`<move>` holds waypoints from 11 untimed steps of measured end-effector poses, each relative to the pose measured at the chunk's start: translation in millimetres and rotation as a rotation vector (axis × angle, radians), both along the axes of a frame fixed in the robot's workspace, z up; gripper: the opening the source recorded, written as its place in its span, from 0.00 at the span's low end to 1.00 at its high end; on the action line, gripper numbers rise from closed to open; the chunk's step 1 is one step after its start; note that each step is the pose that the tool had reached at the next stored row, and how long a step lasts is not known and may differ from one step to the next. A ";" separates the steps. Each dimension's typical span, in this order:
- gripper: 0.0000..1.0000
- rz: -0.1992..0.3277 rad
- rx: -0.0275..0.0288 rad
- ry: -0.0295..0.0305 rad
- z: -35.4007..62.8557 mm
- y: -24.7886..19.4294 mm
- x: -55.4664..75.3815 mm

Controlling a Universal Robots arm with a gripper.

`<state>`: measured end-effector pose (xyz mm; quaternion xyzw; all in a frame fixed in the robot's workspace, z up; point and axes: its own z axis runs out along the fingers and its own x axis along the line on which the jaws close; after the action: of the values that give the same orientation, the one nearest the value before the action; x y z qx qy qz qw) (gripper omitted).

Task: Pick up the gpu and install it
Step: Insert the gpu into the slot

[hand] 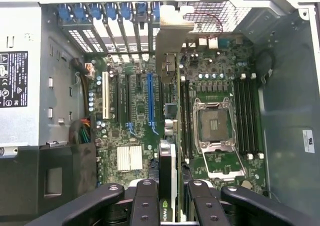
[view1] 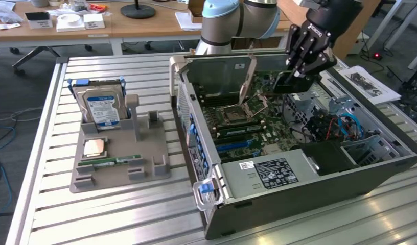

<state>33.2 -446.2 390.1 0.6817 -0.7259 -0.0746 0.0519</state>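
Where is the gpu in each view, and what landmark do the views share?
Exterior view: the thin, dark gpu card, held by the black gripper, over the green motherboard.
Wrist view: gpu edge-on in the gripper, above the motherboard.
Shared landmark: the empty square metal CPU socket.

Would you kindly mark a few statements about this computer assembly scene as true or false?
1. The gripper holds the gpu over the open computer case. True.
2. The hard drive lies inside the case. False: it stands upright in the grey holder, outside the case, on the exterior view's left.
3. The memory stick lies in the grey holder. True.
4. A card fills the long blue slot on the motherboard. False: that slot is bare.
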 end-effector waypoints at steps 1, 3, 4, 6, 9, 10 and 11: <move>0.27 0.003 0.0000 0.0000 -0.9 -0.4 -0.7; 0.27 0.008 -0.0001 0.0000 -3.2 -1.0 -2.9; 0.27 0.010 0.0001 0.0000 -4.5 -1.2 -4.2; 0.27 0.014 0.0000 0.0000 -7.2 -1.6 -7.0; 0.27 0.022 0.0000 0.0001 -9.8 -1.8 -9.7; 0.27 0.025 -0.0001 0.0001 -9.7 -1.8 -9.7; 0.27 0.026 -0.0002 0.0000 -9.7 -1.8 -9.8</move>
<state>23.4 -448.0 380.4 0.6911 -0.7170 -0.0739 0.0530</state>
